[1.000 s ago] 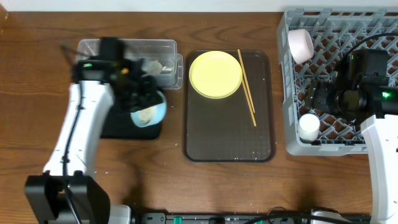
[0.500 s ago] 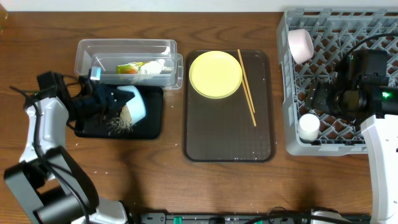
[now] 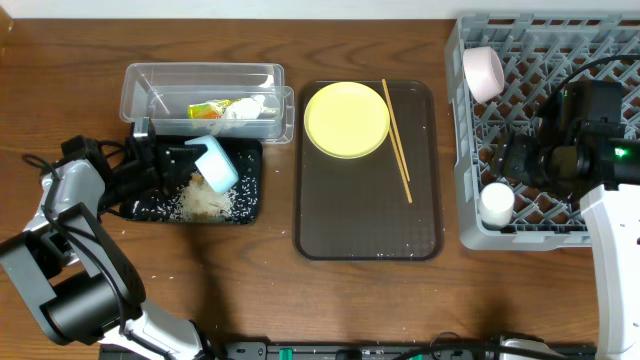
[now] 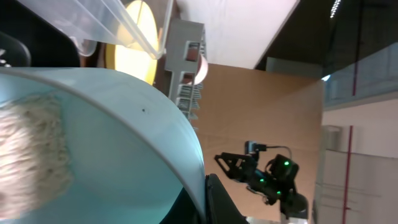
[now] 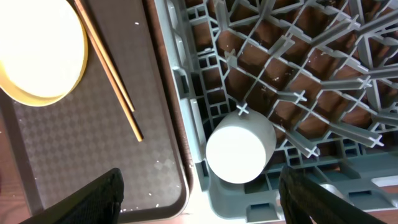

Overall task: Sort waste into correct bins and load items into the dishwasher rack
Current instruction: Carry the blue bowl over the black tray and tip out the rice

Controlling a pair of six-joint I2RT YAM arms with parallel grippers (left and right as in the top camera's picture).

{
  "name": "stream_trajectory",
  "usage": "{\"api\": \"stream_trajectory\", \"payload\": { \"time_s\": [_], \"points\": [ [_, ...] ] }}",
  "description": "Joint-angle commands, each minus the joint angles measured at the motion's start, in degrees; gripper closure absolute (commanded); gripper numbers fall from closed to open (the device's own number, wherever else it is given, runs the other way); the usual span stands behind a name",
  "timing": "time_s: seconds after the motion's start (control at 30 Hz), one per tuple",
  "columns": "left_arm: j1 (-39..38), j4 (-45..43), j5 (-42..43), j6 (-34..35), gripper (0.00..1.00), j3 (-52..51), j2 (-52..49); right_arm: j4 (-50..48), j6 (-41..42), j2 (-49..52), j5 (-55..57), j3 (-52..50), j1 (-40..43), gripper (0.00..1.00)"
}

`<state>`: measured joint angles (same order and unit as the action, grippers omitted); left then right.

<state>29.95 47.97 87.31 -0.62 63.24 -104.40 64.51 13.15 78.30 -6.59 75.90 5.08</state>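
left gripper (image 3: 186, 163): gripping tilted light blue bowl (image 3: 217, 163)
white rice leftovers (image 3: 205, 201): on shallow glossy black tray (image 3: 251, 152)
right gripper (image 5: 200, 182): fingers apart over small white cup (image 5: 240, 147)

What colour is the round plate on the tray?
Yellow; the plate shows best in the overhead view.

The light blue bowl (image 3: 219, 166) is held tipped on its side by the left end effector (image 3: 189, 160) over the black tray (image 3: 243, 152), where white rice (image 3: 205, 203) is heaped, and the wrapper (image 3: 207, 110) is contained in the clear tub (image 3: 200, 78)
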Motion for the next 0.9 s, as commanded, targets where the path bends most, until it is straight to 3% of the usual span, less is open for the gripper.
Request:
{"api": "stream_trajectory", "payload": {
  "time_s": [0.0,0.53,0.87],
  "points": [
    [0.3,0.1,2.8,2.3,0.94,0.0,-0.2,0.0,-0.6,-0.5,0.4,0.3,0.6,0.22],
    [0.3,-1.9,2.6,4.4,0.94,0.0,-0.2,0.7,-0.6,-0.5,0.8,0.3,0.6,0.22],
    [0.6,-8.5,-0.7,13.0,0.94,0.0,-0.3,0.6,-1.5,-0.5,0.8,0.3,0.6,0.22]
  ]
}}
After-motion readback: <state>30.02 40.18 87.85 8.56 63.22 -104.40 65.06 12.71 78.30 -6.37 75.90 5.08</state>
